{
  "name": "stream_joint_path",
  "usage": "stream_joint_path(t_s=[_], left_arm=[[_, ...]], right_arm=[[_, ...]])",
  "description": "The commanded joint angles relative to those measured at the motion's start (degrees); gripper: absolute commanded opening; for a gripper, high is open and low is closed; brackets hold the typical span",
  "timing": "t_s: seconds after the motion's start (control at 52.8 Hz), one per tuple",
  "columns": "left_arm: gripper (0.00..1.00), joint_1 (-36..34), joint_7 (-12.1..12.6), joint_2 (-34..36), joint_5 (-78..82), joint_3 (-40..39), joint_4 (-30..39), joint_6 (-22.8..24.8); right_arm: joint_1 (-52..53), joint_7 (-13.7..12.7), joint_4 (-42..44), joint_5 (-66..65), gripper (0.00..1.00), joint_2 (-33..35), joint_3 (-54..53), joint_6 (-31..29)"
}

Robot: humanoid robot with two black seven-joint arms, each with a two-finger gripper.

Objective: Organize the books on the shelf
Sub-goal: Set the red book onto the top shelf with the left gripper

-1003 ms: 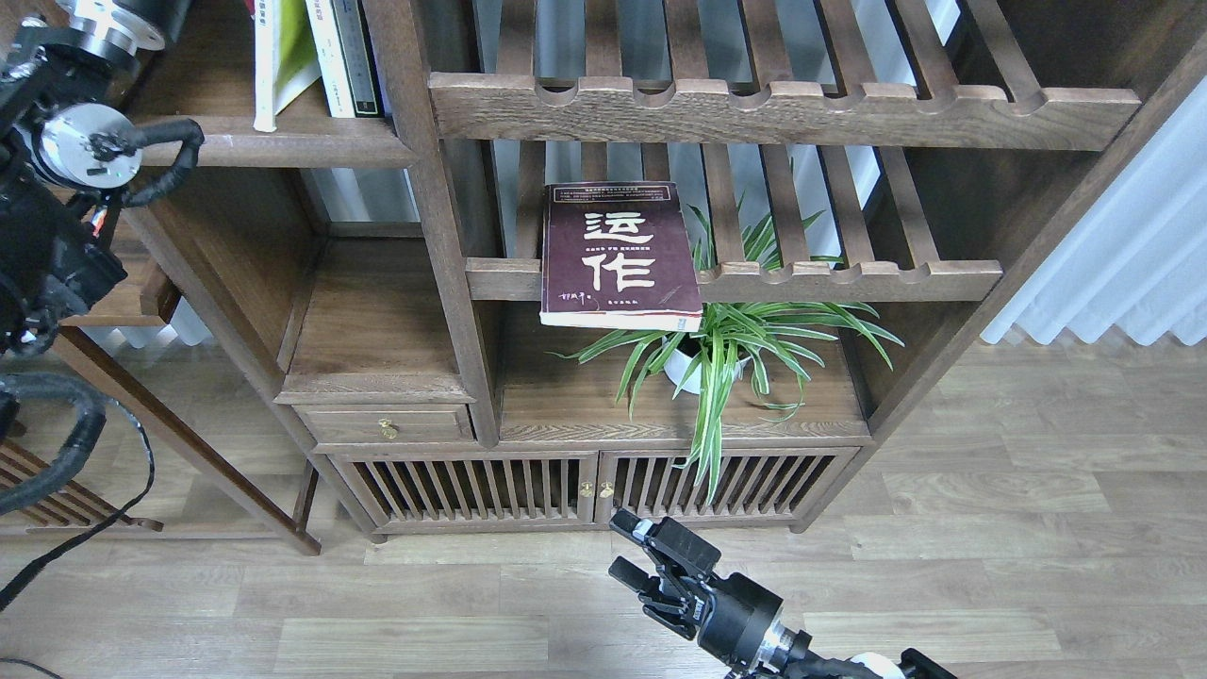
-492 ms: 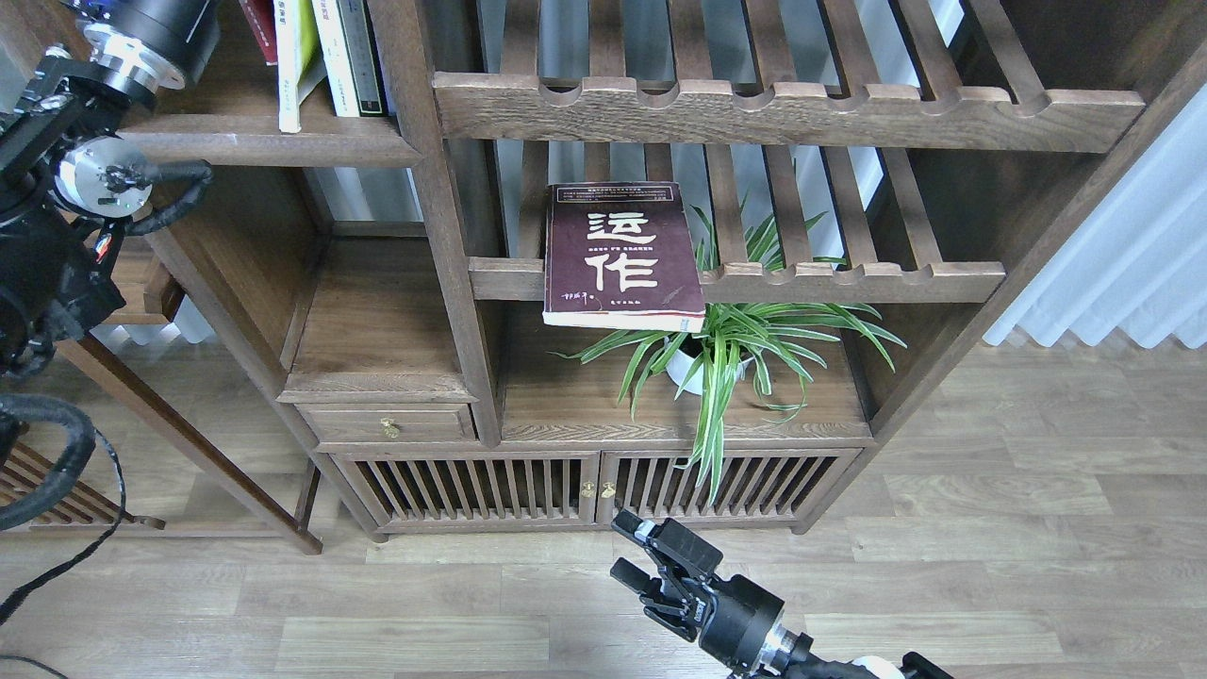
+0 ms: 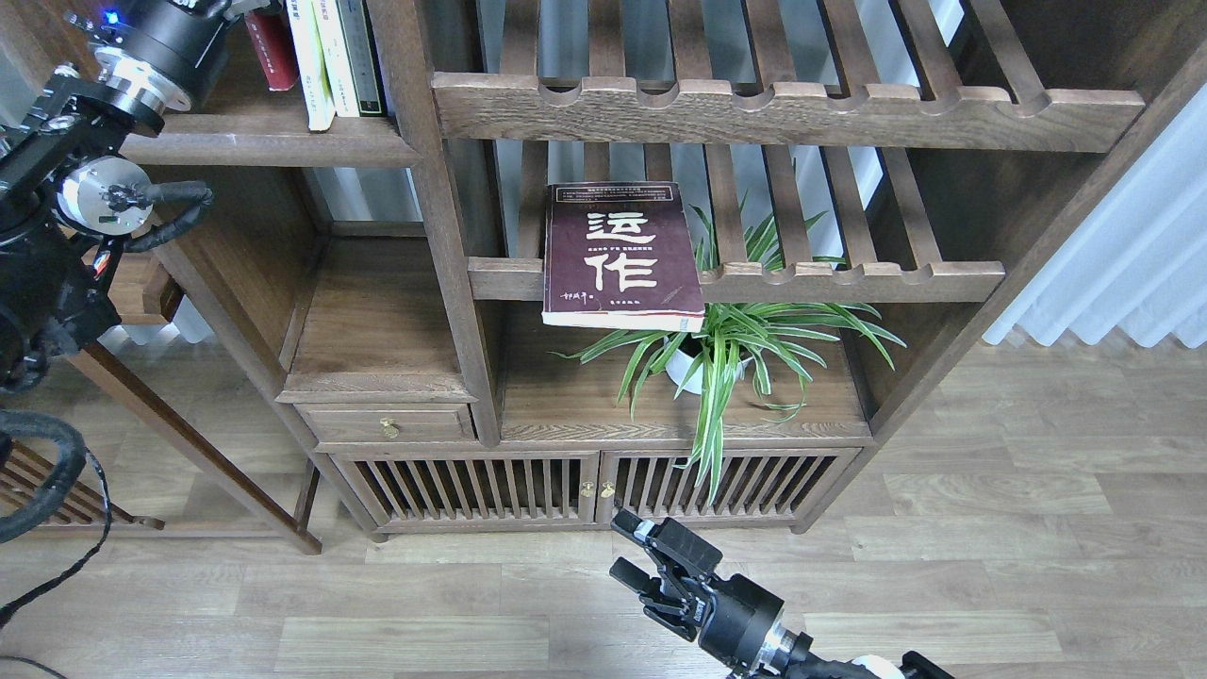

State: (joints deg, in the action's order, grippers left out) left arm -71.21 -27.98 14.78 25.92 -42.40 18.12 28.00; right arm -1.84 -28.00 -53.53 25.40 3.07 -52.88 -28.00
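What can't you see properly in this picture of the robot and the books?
- Left claw: head view, past the top edge, so its state is out of sight.
- Red book and yellow-green book: head view, tops cut off by the top edge; the left arm hides part of the red one.
- Plant pot: head view, mostly covered by leaves.
- Maroon book: small print too tiny to read.

Even, soft daylight; sharp focus, slight wide-angle bending at edges.
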Motion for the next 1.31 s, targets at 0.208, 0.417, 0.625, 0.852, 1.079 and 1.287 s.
stream_joint_path(t_s=[0.208,0.417,0.625,0.852,1.079,1.287], left_arm=[[0.71,5.6,0.0,6.9,-0.5,-2.1,11.8,0.0],[0.72,9.2,0.0,6.5,-0.7,-9.6,15.7,0.0],[0.75,11.5,0.0,5.7,-1.0,-13.2,18.6,0.0],[0.76,19.4,0.0,1.4,-2.8,-20.2,24.3,0.0],[0.77,30.5,0.0,0.1,-2.7,-25.3,35.0,0.0],[0.77,37.0,0.0,0.4,-2.8,-28.3,44.7,0.0]], right_arm=[[-0.5,0.0,0.0,0.0,0.99,0.0,-0.2,0.0],[-0.6,0.0,0.0,0.0,0.99,0.0,-0.3,0.0],[-0.5,0.0,0.0,0.0,0.99,-0.2,-0.3,0.0],[-0.4,0.0,0.0,0.0,0.99,-0.8,-0.3,0.0],[-0.2,1.4,-3.0,0.0,0.99,-2.0,-3.1,0.0],[0.3,3.8,-3.5,0.0,0.99,-2.0,-3.3,0.0]])
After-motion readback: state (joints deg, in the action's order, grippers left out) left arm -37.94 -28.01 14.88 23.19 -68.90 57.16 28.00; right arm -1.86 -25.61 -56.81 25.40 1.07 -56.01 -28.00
